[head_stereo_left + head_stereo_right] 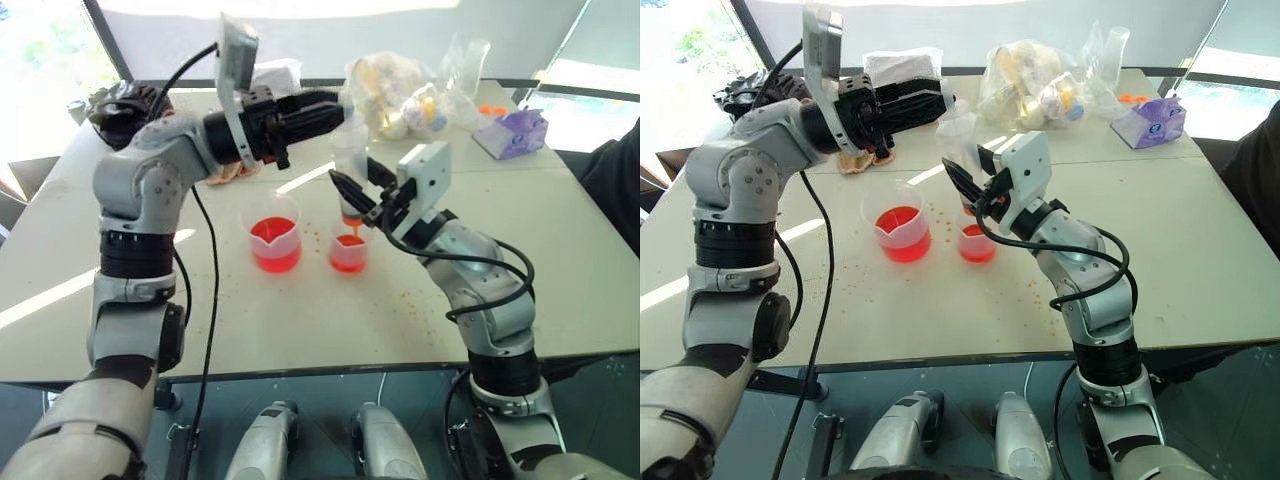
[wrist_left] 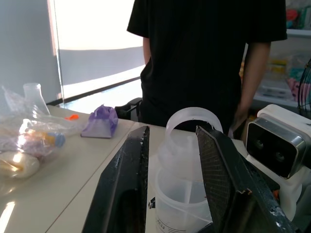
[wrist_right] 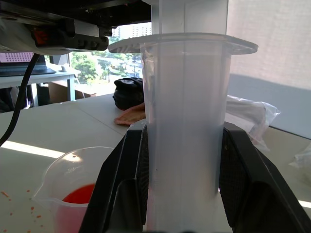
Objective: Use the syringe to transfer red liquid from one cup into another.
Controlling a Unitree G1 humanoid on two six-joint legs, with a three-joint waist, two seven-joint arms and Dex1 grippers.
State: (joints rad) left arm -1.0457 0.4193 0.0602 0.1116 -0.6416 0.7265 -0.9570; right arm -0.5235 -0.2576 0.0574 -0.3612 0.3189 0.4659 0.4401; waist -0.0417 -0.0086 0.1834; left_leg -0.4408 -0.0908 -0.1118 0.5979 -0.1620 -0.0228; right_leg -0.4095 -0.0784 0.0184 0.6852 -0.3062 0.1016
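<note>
The syringe (image 1: 350, 155) stands upright over the smaller cup (image 1: 348, 252), its orange tip just above the red liquid in that cup. My right gripper (image 1: 358, 190) is shut on the syringe barrel (image 3: 187, 121). My left gripper (image 1: 338, 110) reaches in from the left at the syringe's top, and its fingers (image 2: 126, 184) are closing in on both sides of the plunger (image 2: 187, 141). The wider spouted beaker (image 1: 274, 235) stands just left of the smaller cup, holding red liquid (image 1: 275, 248) in its lower part.
A clear bag of small items (image 1: 400, 90) and a purple pack (image 1: 512, 133) lie at the table's back right. A black object (image 1: 125, 100) sits at the back left. A person in black (image 2: 204, 58) stands beyond the table's right side. Orange specks dot the tabletop.
</note>
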